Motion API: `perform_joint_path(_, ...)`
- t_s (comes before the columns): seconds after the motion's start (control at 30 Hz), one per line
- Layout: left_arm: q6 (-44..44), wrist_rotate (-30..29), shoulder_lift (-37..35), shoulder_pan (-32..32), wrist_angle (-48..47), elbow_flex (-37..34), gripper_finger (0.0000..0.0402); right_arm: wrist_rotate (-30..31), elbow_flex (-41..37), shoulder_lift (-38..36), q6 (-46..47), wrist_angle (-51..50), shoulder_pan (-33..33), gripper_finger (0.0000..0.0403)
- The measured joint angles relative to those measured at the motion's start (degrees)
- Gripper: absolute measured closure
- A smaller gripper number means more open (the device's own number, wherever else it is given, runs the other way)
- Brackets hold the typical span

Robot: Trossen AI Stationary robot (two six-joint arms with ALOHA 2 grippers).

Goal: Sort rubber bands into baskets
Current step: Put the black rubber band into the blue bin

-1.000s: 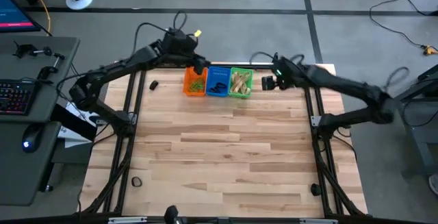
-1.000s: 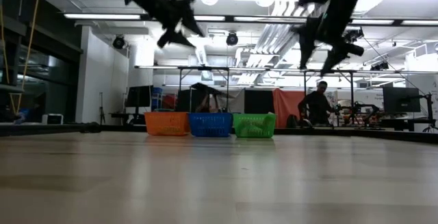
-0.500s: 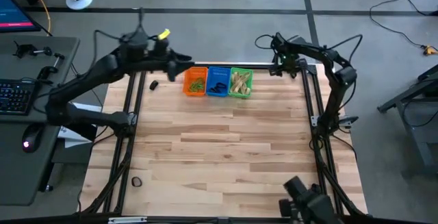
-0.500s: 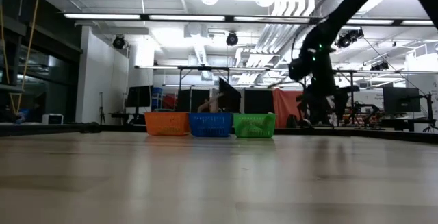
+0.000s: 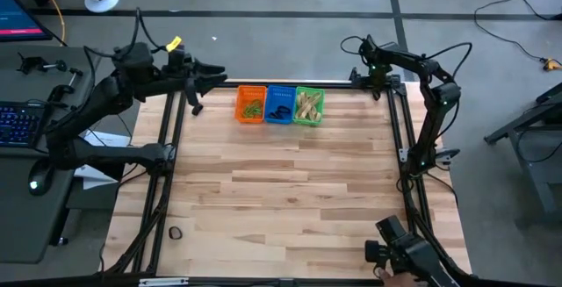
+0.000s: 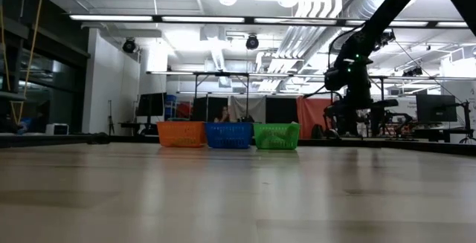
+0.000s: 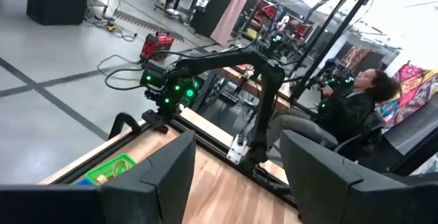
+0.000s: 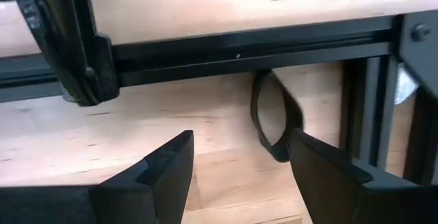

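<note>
Three small baskets stand in a row on the table near its far edge: orange (image 5: pixel 251 104) with green rubber bands, blue (image 5: pixel 279 104) with black ones, green (image 5: pixel 308 105) with tan ones. They also show in the low view (image 6: pixel 229 134). My left gripper (image 5: pixel 218 75) is open and empty, raised over the far left corner, left of the orange basket; its wrist view (image 7: pixel 236 148) looks across at the right arm. My right gripper (image 5: pixel 374 78) is open and empty, low over the far right corner (image 8: pixel 239 142), right of the green basket.
A small black loop (image 5: pixel 175 233) lies on the table at the near left, and a small dark thing (image 5: pixel 196 108) lies left of the orange basket. Black frame rails (image 8: pixel 246 42) and a black loop (image 8: pixel 270 125) lie under my right gripper. A person (image 7: pixel 356 104) sits beyond the right side.
My left gripper has drawn back from over the orange basket toward the table's far left corner and has risen out of the low view. My right gripper has drawn back toward the far right corner and come down, the arm folding. The baskets have stayed in place.
</note>
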Motion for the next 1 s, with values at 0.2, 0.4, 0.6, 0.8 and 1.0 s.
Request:
perform_joint_path(0.2,0.31,0.00,0.04,0.00,-0.93,0.00,0.0195,-1.45,0.11,3.78,-0.05,-0.91,0.03,0.0179)
perform_joint_path(0.4,-1.79,0.00,0.04,0.02,-2.23,0.00,0.0195,-1.23,1.36,6.22,-0.32,-0.86,-0.17,0.0189)
perform_joint_path(0.6,-3.26,-0.02,0.07,0.02,-2.20,0.00,0.0195,-0.31,1.32,6.35,-3.93,-0.91,-1.07,0.0225)
perform_joint_path(0.8,-5.23,-0.02,0.07,0.02,-2.09,0.00,0.0195,0.73,1.17,6.50,-7.98,-2.36,-0.84,0.0373)
perform_joint_path(1.0,-6.36,-0.02,0.05,0.00,0.64,-0.02,0.0195,1.25,0.79,1.37,-12.80,-3.24,2.79,0.0398)
